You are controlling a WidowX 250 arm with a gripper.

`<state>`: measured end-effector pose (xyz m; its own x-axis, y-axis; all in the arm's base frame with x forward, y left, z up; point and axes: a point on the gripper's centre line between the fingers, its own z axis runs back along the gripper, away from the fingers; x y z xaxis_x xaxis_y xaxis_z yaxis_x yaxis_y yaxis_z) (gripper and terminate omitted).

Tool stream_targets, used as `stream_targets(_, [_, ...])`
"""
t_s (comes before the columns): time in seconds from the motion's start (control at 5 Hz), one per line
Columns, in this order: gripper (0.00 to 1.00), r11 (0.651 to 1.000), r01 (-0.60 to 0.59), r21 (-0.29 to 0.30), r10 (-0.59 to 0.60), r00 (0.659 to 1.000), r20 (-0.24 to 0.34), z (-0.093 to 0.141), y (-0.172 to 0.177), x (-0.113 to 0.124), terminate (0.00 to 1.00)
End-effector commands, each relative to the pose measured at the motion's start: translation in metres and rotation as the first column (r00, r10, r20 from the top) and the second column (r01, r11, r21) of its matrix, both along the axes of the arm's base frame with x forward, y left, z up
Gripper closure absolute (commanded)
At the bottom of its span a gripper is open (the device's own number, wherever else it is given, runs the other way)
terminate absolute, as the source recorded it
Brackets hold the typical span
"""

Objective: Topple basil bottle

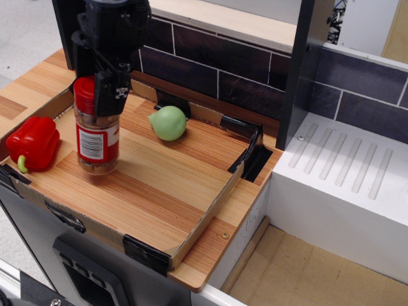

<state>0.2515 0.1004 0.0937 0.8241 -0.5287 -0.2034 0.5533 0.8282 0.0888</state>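
Now the gripper at upper left is clamped on the red cap of the basil bottle; upright on the wooden tray, between pepper and green fruit.

Basil bottle upright on the left part of the wooden counter.

The basil bottle is a clear cylindrical jar with a red screw cap, a red-and-white label around its middle and brownish contents showing at the bottom. It stands upright, or very nearly so, with its base on the wood, toward the left and nearer the front than the back wall. Its cap and shoulder are partly hidden by the dark jaws closed around its top.
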Motion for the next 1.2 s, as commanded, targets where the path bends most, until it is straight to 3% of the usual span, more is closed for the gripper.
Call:
stream_targets(0.0, [1.0, 0.969, 0.219, 0.117, -0.22, 0.975, 0.0, 0.003, -0.003, 0.009, 0.0])
stream_targets(0.2, [1.0, 0.936, 0.234, 0.262, -0.253, 0.967, 0.042, -0.002, -0.01, 0.008, 0.0])
stream_targets(0.4, [1.0, 0.919, 0.228, 0.32, -0.266, 0.961, 0.081, -0.02, -0.02, 0.007, 0.0])
stream_targets(0.8, [1.0, 0.926, 0.282, 0.253, -0.302, 0.952, 0.043, -0.042, -0.052, 0.006, 0.0])
stream_targets(1.0, [1.0, 0.94, 0.295, 0.17, -0.307, 0.95, 0.05, -0.046, -0.069, 0.011, 0.0])
